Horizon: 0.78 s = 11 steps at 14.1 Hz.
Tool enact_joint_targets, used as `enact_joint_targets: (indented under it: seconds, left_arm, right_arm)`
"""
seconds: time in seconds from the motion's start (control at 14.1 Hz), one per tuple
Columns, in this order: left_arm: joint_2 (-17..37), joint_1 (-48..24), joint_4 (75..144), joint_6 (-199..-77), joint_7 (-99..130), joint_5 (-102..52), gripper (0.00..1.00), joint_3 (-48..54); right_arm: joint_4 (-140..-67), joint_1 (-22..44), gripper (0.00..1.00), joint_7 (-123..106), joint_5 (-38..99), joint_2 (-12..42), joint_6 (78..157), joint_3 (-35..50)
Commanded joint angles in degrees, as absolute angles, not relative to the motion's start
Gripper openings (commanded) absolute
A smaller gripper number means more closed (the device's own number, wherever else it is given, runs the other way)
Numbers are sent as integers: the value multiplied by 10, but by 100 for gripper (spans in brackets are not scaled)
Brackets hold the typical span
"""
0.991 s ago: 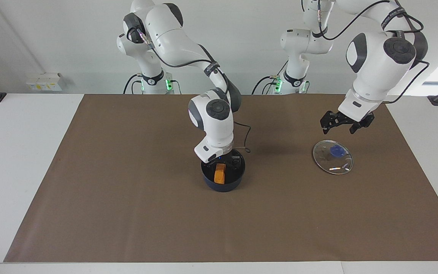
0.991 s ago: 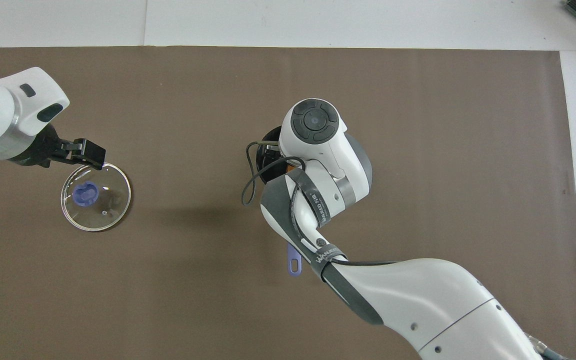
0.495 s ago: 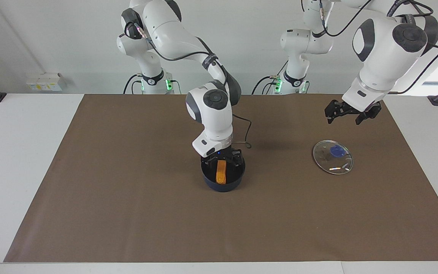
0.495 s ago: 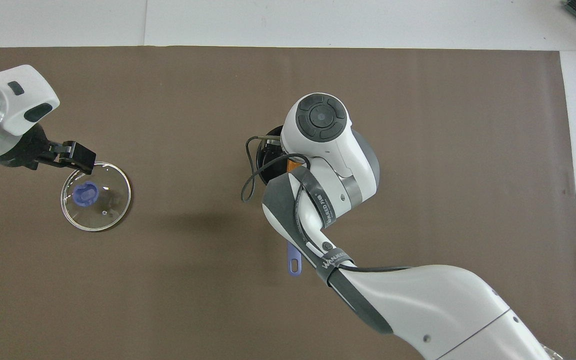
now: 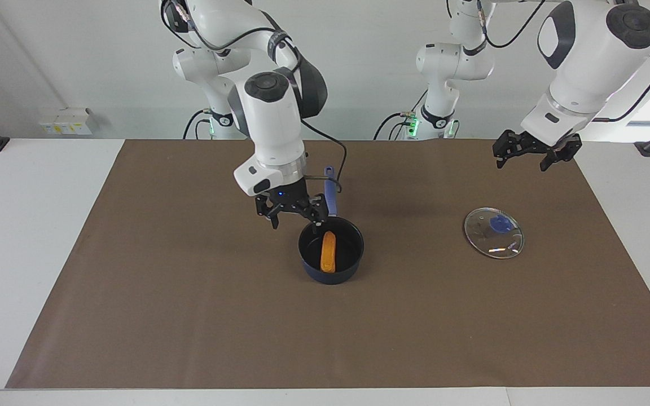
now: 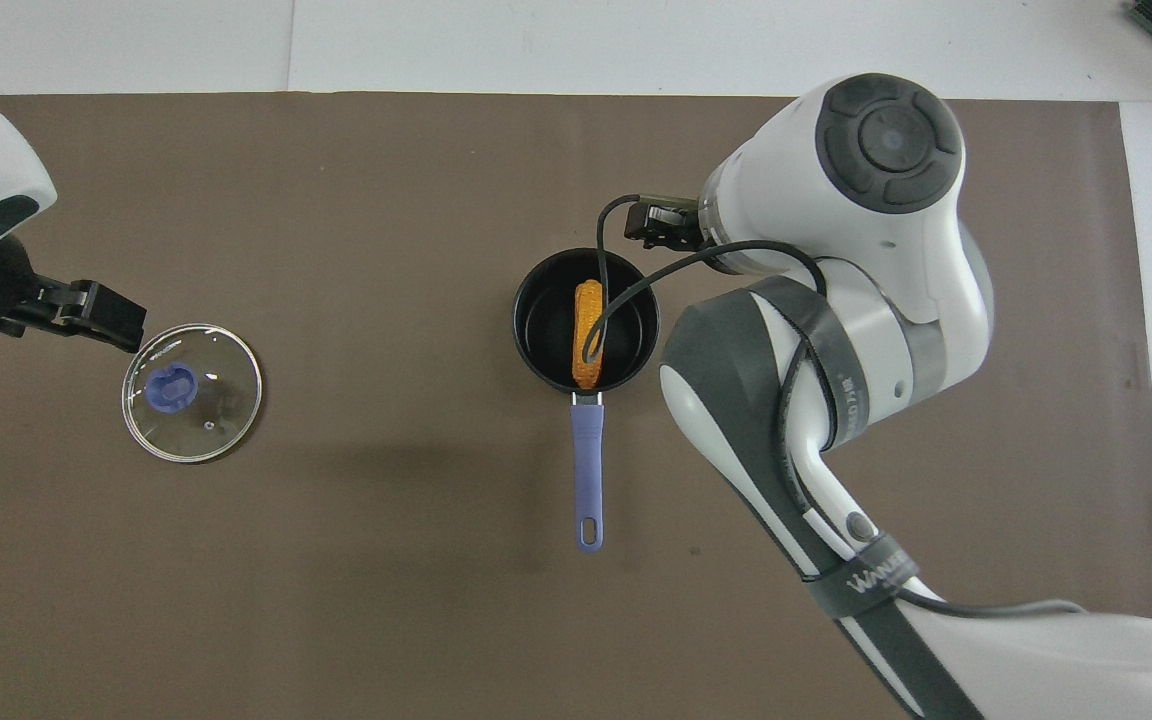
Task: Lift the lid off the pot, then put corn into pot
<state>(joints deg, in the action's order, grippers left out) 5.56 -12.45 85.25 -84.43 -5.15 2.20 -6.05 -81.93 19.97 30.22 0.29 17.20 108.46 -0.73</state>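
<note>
The navy pot (image 5: 331, 275) stands mid-mat with its long blue handle (image 6: 588, 470) pointing toward the robots. The yellow-orange corn (image 5: 328, 252) lies inside the pot and also shows in the overhead view (image 6: 588, 320). My right gripper (image 5: 294, 220) is open and empty, raised beside the pot's rim toward the right arm's end. In the overhead view its wrist hides most of it (image 6: 658, 224). The glass lid (image 5: 493, 232) with its blue knob lies flat on the mat toward the left arm's end. My left gripper (image 5: 523, 159) is open and empty, high over the mat near the lid.
A brown mat (image 5: 189, 316) covers most of the white table (image 5: 31, 225). The right arm's black cable (image 6: 616, 300) hangs over the pot in the overhead view. The lid (image 6: 192, 392) lies well inside the mat's left edge there, with the left gripper raised above the mat.
My right gripper has risen out of the pot and shifted toward the right arm's end, leaving the corn lying in the pot. My left gripper has lifted higher and drawn away from the lid.
</note>
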Motion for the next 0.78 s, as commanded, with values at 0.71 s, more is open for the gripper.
enact_joint_targets:
  seconds: [0.71]
  left_arm:
    - [58, -124, 824, -872, -57, 25, 100, -65]
  right_arm:
    - [-835, 80, 100, 137, 3, 33, 882, -1]
